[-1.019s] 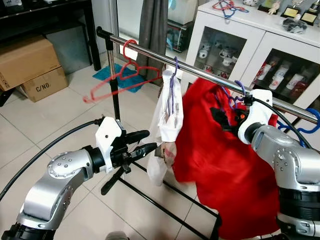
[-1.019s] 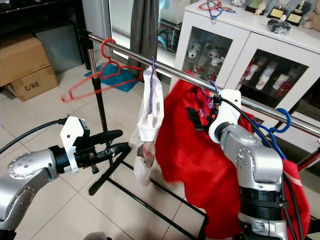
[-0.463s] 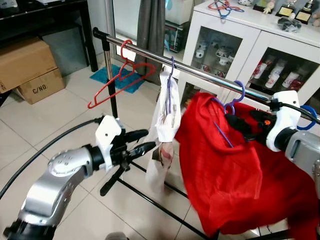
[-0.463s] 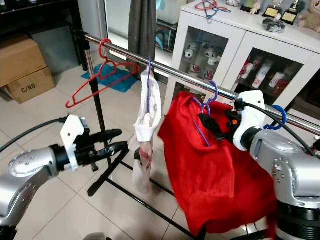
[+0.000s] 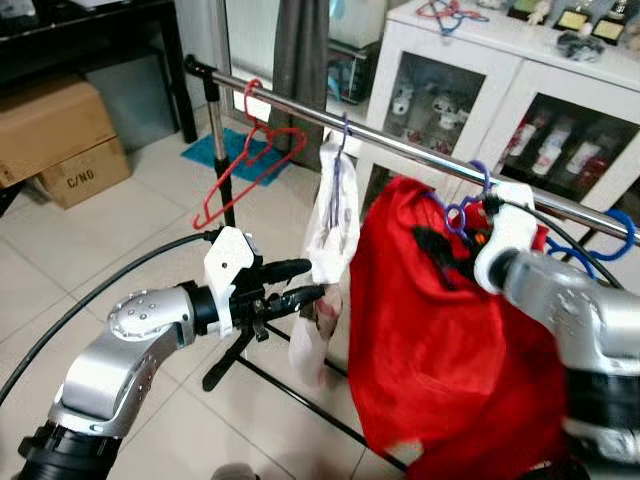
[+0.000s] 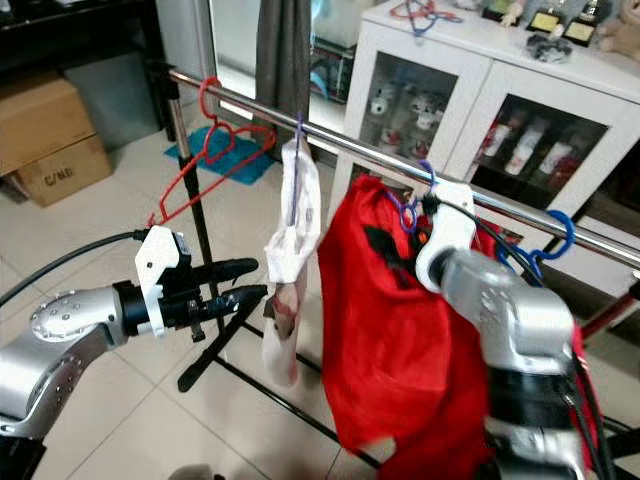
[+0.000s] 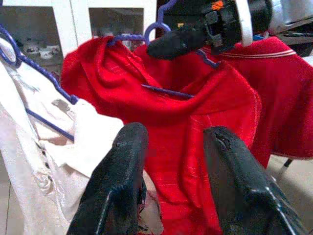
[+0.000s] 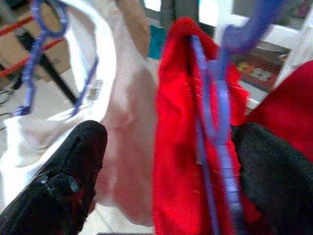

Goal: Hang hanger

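The right end effector (image 8: 166, 161) has its fingers spread, the purple hanger (image 8: 215, 98) and the red garment (image 5: 440, 340) on it lying between them. The right wrist view shows that gap; the head views show the hanger's hook over the clothes rail (image 5: 400, 145), though whether it rests on the rail is unclear. The left end effector (image 5: 300, 285), fingers apart and empty, points at the white garment (image 5: 335, 230) hanging from the rail. Further along the rail hangs a bare red hanger (image 5: 250, 150).

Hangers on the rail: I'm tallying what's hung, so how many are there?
4: an empty red hanger, a purple hanger under the white garment, another in the red shirt, a blue hook far right. Others may be hidden.
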Available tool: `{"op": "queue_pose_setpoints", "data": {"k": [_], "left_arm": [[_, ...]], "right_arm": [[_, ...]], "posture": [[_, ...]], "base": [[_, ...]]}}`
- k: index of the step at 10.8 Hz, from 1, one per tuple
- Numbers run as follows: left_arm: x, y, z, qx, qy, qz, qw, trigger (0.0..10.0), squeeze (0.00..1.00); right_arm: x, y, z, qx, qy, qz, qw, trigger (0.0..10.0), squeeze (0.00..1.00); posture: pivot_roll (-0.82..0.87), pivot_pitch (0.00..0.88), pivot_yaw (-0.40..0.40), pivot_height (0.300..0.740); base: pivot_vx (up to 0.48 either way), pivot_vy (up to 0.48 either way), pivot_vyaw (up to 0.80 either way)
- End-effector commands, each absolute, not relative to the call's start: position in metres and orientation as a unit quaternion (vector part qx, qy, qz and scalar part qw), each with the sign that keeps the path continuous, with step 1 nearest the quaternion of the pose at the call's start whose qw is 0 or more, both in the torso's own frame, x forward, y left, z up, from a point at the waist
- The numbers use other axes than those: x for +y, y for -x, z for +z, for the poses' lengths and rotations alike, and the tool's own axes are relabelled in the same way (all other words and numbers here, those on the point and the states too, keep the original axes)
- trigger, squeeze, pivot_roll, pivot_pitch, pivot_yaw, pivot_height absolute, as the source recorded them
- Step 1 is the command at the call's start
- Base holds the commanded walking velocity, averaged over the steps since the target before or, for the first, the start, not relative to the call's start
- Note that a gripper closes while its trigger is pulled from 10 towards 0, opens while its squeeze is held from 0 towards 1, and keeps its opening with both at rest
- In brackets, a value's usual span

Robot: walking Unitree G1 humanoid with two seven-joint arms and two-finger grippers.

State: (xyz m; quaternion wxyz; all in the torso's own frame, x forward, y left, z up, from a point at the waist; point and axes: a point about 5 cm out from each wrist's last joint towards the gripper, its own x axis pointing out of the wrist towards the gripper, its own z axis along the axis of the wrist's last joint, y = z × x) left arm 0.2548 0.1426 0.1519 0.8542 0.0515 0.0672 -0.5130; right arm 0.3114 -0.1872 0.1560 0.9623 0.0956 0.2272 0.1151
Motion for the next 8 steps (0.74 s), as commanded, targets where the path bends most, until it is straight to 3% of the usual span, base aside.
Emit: {"op": "queue_pose_setpoints", "data": {"k": [1, 2, 4, 5, 6, 8], "left_arm": [[0.140, -0.256, 0.153, 0.065, -0.056, -0.520, 0.850, 10.0, 0.00], [0.139, -0.255, 0.152, 0.065, -0.056, -0.521, 0.849, 10.0, 0.00], [0.140, -0.255, 0.152, 0.064, -0.058, -0.522, 0.849, 10.0, 0.00], [0.140, -0.255, 0.152, 0.063, -0.059, -0.522, 0.849, 10.0, 0.00], [0.140, -0.256, 0.151, 0.062, -0.060, -0.522, 0.849, 10.0, 0.00], [0.139, -0.256, 0.151, 0.062, -0.063, -0.522, 0.848, 10.0, 0.00]], "right_arm": [[-0.194, -0.315, 0.158, 0.219, -0.098, 0.090, 0.967, 10.0, 0.00], [-0.194, -0.316, 0.160, 0.215, -0.101, 0.089, 0.967, 10.0, 0.00], [-0.194, -0.322, 0.162, 0.202, -0.101, 0.083, 0.971, 2.8, 0.00], [-0.194, -0.325, 0.164, 0.188, -0.102, 0.085, 0.973, 1.5, 0.00], [-0.192, -0.327, 0.165, 0.180, -0.104, 0.089, 0.974, 1.4, 0.00], [-0.188, -0.329, 0.162, 0.181, -0.105, 0.093, 0.973, 0.2, 0.00]], "posture": [[0.07, 0.000, -0.089, 0.740], [0.07, 0.000, -0.089, 0.740], [0.08, 0.000, -0.095, 0.740], [0.08, 0.000, -0.097, 0.740], [0.08, 0.000, -0.098, 0.740], [0.09, 0.000, -0.100, 0.740]], "base": [[0.000, 0.000, 0.00], [0.000, 0.000, 0.00], [0.000, 0.000, 0.00], [0.000, 0.000, 0.00], [0.000, 0.000, 0.00], [0.000, 0.000, 0.00]]}}
